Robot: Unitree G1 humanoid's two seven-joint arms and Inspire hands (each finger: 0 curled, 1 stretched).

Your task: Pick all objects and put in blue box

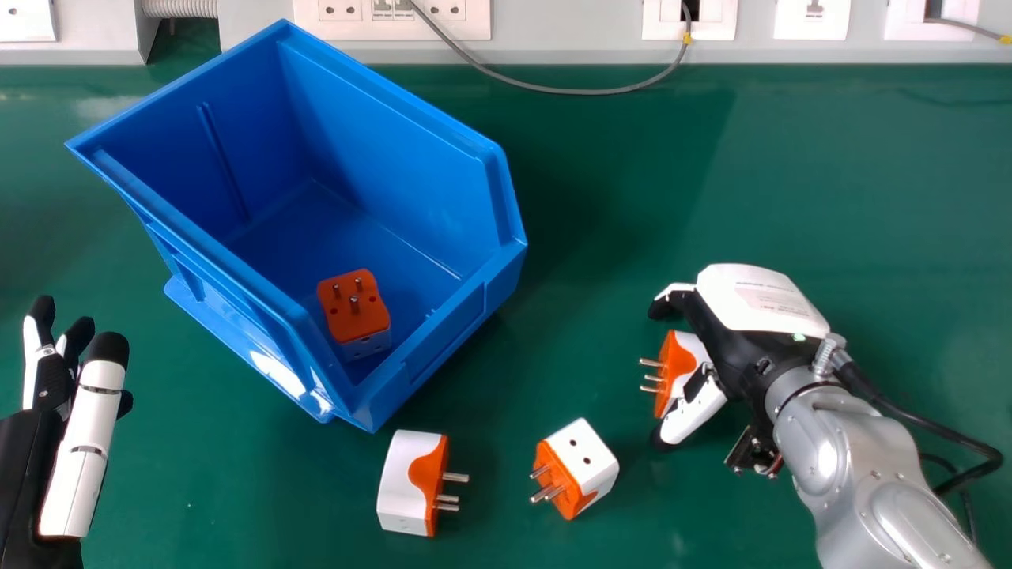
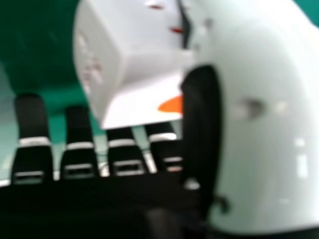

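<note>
Left of the blue box (image 1: 419, 150), the left hand (image 1: 30, 462), cut off, has straight fingers. Nearer: two orange-and-white adapters (image 1: 403, 482). Rightward, the right hand (image 1: 731, 340), thumb and fingers apart, partly hides a third adapter (image 1: 678, 359). Inside: a fourth adapter (image 1: 352, 320), prongs up.

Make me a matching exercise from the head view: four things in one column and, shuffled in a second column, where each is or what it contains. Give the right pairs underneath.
Column one
1. Blue box
2. Left hand
3. Right hand
4. Grey cable

Column two
A. Has a side-facing adapter between its thumb and fingers
B. Loops down by the wall sockets
C. Contains a prongs-up adapter
D. At the view's left edge

Right pairs
1-C, 2-D, 3-A, 4-B
</note>
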